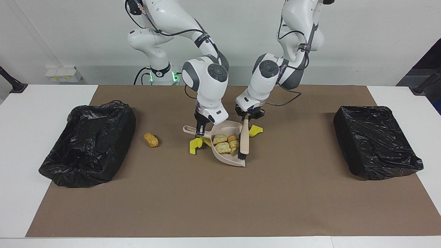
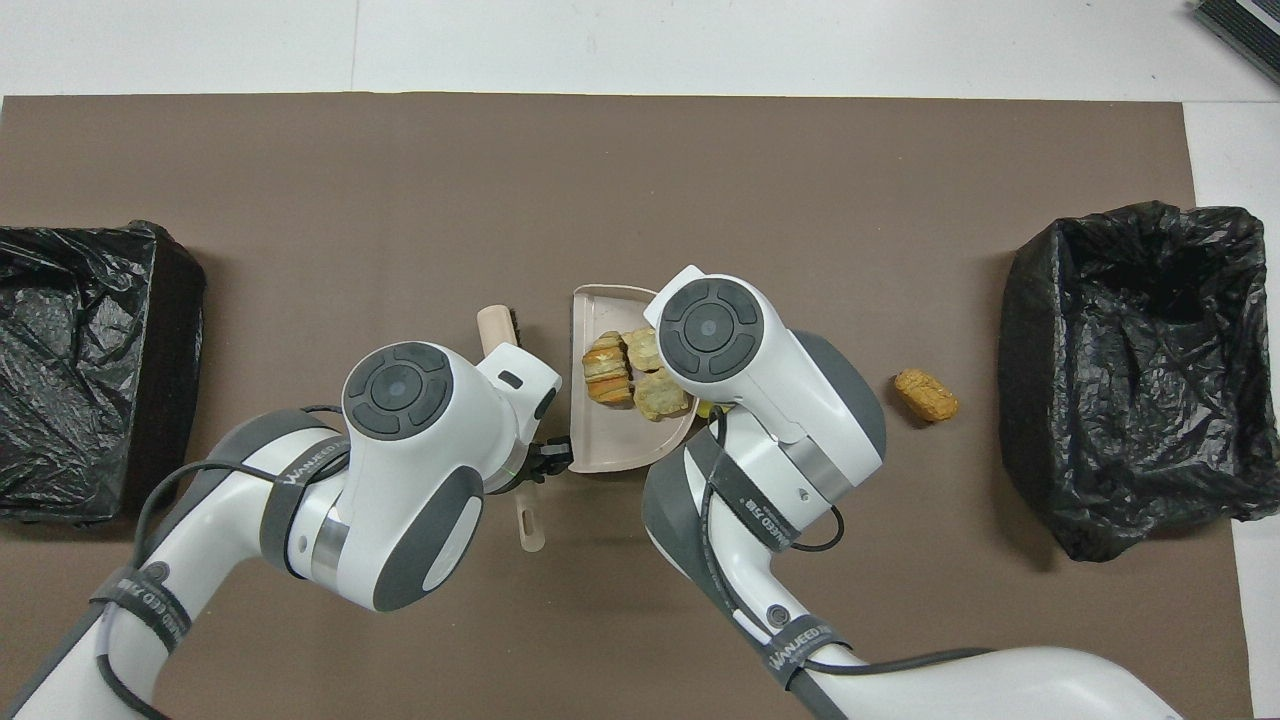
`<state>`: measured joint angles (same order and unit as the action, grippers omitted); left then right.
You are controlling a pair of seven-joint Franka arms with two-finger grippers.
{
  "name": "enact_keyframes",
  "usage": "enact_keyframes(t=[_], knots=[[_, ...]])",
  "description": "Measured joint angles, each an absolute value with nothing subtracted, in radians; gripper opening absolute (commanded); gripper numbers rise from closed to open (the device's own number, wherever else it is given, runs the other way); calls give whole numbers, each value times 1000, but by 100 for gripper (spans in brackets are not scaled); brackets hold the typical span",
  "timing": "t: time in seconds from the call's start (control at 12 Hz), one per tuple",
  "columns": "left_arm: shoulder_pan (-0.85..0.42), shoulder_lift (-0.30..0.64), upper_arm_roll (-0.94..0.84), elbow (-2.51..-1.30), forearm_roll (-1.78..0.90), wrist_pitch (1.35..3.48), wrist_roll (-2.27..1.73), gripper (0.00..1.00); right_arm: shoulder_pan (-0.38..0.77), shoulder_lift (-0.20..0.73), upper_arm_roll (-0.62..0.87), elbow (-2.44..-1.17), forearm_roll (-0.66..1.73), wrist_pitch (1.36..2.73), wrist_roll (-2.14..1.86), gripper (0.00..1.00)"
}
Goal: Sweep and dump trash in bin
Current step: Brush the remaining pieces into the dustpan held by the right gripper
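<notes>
The beige dustpan (image 1: 228, 155) lies mid-mat, its mouth toward the left arm's end, and my right gripper (image 1: 200, 130) is shut on its handle. Pale bread-like chunks of trash (image 1: 223, 143) sit inside the pan (image 2: 612, 452), seen from above as a small pile (image 2: 622, 366). My left gripper (image 1: 248, 117) is shut on the handle of the beige brush (image 1: 244, 140), whose bristles stand at the pan's mouth. One yellow sponge piece (image 1: 194, 145) lies by the pan's handle. Another yellow piece (image 1: 256, 130) lies beside the brush. A golden nugget (image 1: 151, 140) lies apart, toward the right arm's end.
A black-lined bin (image 1: 90, 141) stands at the right arm's end of the brown mat (image 1: 220, 206). A second black-lined bin (image 1: 376, 141) stands at the left arm's end. From above, the nugget (image 2: 925, 395) lies between the pan and the first bin (image 2: 1130, 370).
</notes>
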<state>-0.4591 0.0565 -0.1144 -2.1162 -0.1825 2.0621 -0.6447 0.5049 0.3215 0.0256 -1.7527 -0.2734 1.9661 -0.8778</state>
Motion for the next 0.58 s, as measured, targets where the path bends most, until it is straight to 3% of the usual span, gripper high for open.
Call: enact_keyframes(t=[0.33, 0.58], knots=[[-448, -26, -115, -2137, -182, 1838, -789, 0, 505, 321, 26, -1753, -273, 1966, -878, 0], [-469, -104, -129, -2277, -182, 1843, -854, 0, 505, 321, 26, -1753, -273, 1966, -878, 0]])
